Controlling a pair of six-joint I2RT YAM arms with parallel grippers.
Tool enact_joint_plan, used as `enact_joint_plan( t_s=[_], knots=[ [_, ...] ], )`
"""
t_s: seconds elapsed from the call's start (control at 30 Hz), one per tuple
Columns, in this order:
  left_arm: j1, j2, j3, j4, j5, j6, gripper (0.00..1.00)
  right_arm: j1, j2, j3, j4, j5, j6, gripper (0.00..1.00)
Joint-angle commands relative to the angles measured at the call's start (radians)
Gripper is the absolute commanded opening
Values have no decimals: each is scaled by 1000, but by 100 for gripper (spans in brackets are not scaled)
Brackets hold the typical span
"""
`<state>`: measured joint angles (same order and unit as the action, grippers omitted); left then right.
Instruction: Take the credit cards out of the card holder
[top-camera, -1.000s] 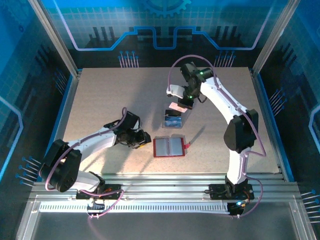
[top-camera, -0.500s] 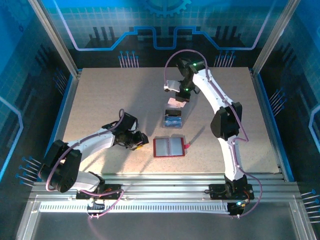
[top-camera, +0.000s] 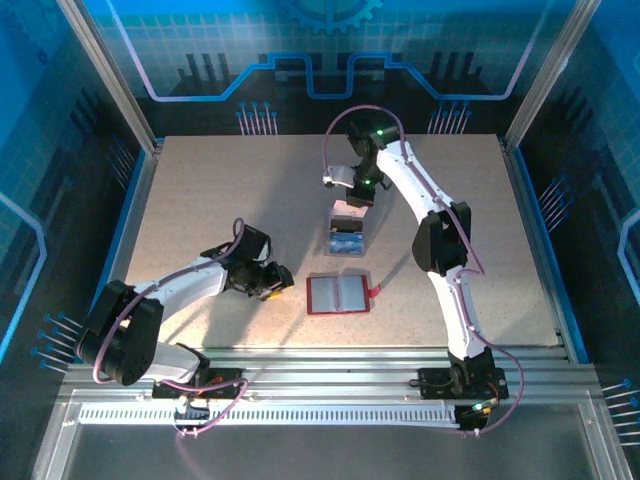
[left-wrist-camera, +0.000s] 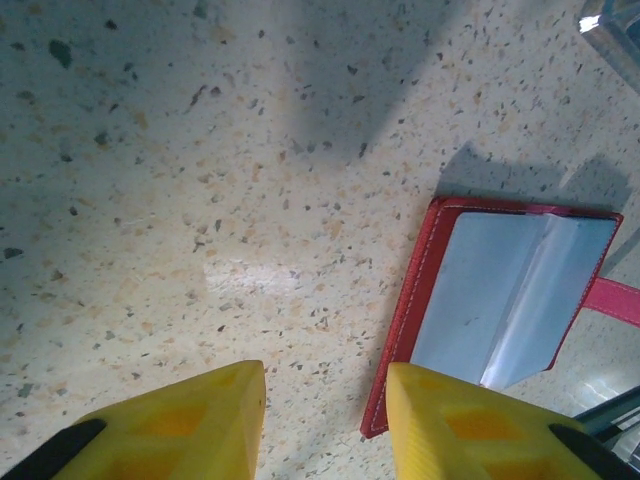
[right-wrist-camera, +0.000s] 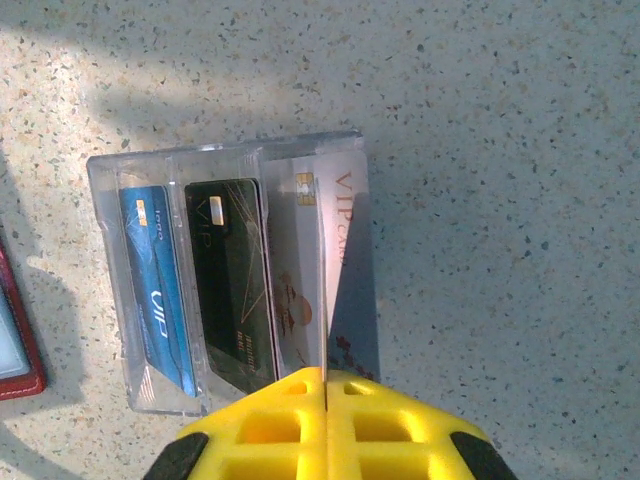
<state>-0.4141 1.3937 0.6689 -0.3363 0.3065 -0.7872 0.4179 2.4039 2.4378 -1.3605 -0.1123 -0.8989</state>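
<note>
The red card holder (top-camera: 338, 294) lies open and flat on the table, its greyish pockets (left-wrist-camera: 500, 290) up and its red tab (left-wrist-camera: 612, 300) at the right. My left gripper (top-camera: 275, 282) (left-wrist-camera: 322, 400) hovers open just left of the holder's edge, nothing between its yellow fingers. My right gripper (top-camera: 357, 198) (right-wrist-camera: 325, 375) is shut on a pale pinkish-white credit card (top-camera: 349, 212) (right-wrist-camera: 345, 215), held edge-on over the far end of a clear tray. A blue credit card (right-wrist-camera: 155, 270) and a dark one (right-wrist-camera: 232, 280) lie in that tray.
The clear plastic tray (top-camera: 346, 240) (right-wrist-camera: 110, 250) sits just beyond the card holder, mid-table. Speckled tabletop (top-camera: 200, 200) stretches to the left and far right. Blue enclosure walls and metal rails (top-camera: 330, 365) border the table.
The right arm has carried the pale card a little farther back and left, over the tray's far end. The left gripper has drawn slightly left and its jaws have widened a little.
</note>
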Motion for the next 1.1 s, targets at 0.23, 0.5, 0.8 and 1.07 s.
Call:
enact_joint_plan(
  t_s=[0.23,0.5,0.8,1.07],
  knots=[
    [27,-31,-22,-18,2,-2,39,27,10,33,-3,17,12,20],
    [44,-41,-17,-18,-3,17,44,24,-57,-31,15,33,49,26],
    [52,-53,29,-69,-147,110,99,13,-258,-309,158,74,147,52],
    [67,-3,115,-111,-235,195,99,-8,-488,-635,349,123,228,100]
  ],
)
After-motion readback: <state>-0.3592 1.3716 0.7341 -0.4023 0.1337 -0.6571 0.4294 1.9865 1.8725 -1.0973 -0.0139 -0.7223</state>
